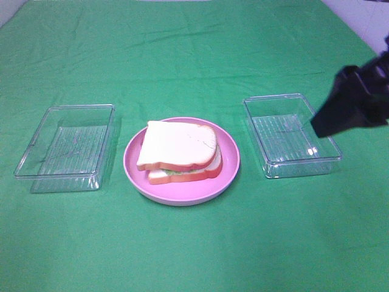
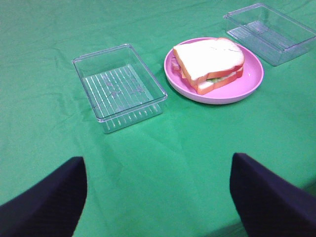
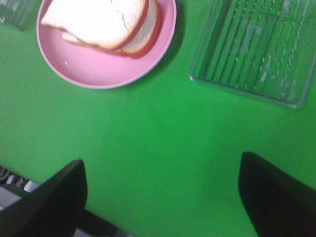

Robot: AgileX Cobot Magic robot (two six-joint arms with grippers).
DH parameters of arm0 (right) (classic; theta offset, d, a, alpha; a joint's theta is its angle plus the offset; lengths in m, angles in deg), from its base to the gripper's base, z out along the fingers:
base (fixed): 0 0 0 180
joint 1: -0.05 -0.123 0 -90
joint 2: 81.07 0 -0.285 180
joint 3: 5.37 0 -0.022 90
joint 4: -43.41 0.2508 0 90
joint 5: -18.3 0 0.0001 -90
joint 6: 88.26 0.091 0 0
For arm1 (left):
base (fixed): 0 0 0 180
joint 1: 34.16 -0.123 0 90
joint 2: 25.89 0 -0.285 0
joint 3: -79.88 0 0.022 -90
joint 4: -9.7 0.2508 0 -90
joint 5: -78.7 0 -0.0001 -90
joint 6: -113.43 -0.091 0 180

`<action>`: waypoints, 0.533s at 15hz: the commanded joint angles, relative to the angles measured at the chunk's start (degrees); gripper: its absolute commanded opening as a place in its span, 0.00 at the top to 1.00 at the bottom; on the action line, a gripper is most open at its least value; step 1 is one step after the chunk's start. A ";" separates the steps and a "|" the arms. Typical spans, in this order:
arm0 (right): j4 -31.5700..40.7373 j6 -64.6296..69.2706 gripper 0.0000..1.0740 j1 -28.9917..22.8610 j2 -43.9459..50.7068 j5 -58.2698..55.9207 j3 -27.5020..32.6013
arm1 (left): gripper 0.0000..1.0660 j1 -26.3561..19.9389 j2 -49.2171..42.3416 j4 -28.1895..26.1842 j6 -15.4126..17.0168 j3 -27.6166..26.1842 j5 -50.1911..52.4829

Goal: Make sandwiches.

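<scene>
Bare green counter (image 1: 194,55) lies open ahead of and behind the row of things. Across the middle stand the left clear tray (image 1: 65,148), the pink plate (image 1: 228,170) with its stacked sandwich (image 1: 179,152), and the right clear tray (image 1: 290,135), with narrow gaps between. The right arm (image 1: 355,100) hangs over the right tray's outer edge.

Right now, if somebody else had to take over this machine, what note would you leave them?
Left hand: open, holding nothing, above bare green cloth.
Right hand: open, holding nothing, raised near the right clear box.
Sandwich: stacked on the pink plate in the middle, top bread slice on.
Both clear boxes, left and right, are empty.
Done: the stack looks assembled, with lettuce showing at its edge.
Left: probably nothing; check that the top slice sits straight.
</scene>
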 commanded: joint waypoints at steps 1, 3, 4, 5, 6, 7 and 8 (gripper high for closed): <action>-2.12 0.11 0.29 -0.06 8.77 -2.69 6.30 | 0.29 0.17 -1.15 -0.11 0.06 0.34 -0.11; -3.55 -0.06 0.29 -0.06 19.94 -6.30 13.29 | 0.29 0.17 -1.15 -0.23 -1.09 0.34 -0.17; -4.13 -0.11 0.29 -0.06 25.27 -9.22 15.99 | 0.29 0.17 -1.15 -0.40 -1.43 0.34 -0.17; -4.13 -0.11 0.29 -0.06 33.40 -13.35 18.91 | 0.29 0.17 -1.15 -0.52 -1.43 0.34 -0.17; -4.18 -0.11 0.29 -0.06 37.76 -14.67 19.48 | 0.29 0.17 -1.15 -0.74 -1.43 0.34 -0.17; -4.13 -0.11 0.29 -0.06 42.40 -14.04 19.54 | 0.29 0.17 -1.15 -0.80 -1.43 0.34 -0.17; -4.13 -0.23 0.29 -0.06 46.24 -12.55 19.77 | 0.29 0.17 -1.15 -0.80 -1.43 0.34 -0.17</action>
